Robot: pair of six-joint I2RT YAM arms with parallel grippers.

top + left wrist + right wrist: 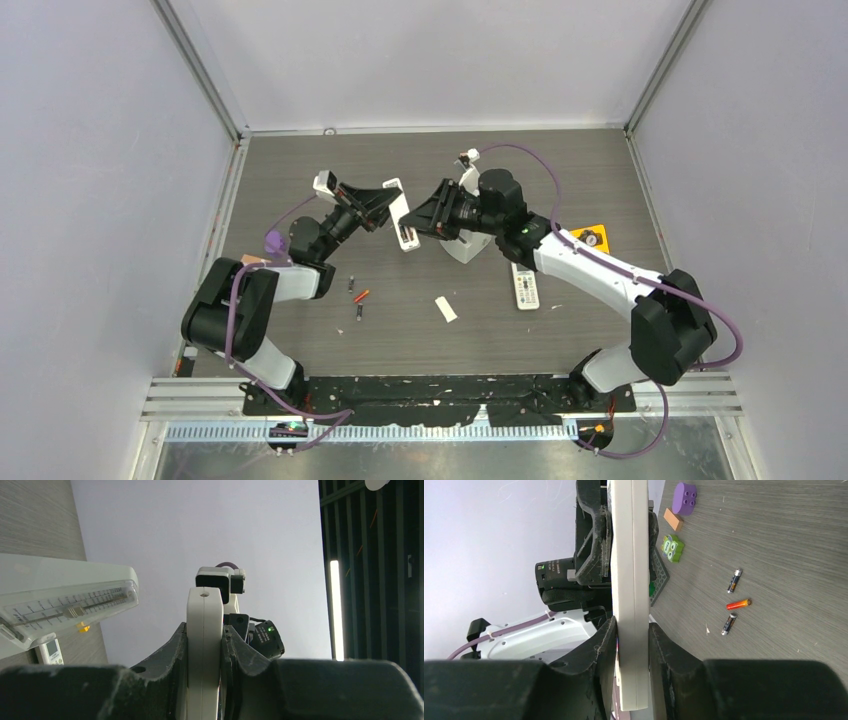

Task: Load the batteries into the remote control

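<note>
The remote control point(401, 215), a long white bar, is held off the table between both arms. My left gripper point(386, 208) is shut on one long side of it and my right gripper point(420, 221) is opening on the other. The left wrist view shows the remote point(204, 615) edge-on, clamped by my left gripper point(204, 628). The right wrist view shows it point(629, 555) between the fingers of my right gripper point(631, 623). Three batteries point(359, 297) lie on the table below the left gripper; they also show in the right wrist view point(734, 603). The small white cover point(446, 309) lies nearby.
A pyramid-shaped metronome point(466, 246) stands right behind the right gripper, with a shorter buttoned remote point(525, 287) and an orange card point(591, 237) to its right. Purple point(684, 491), orange point(672, 519) and green point(672, 547) blocks lie by the left arm.
</note>
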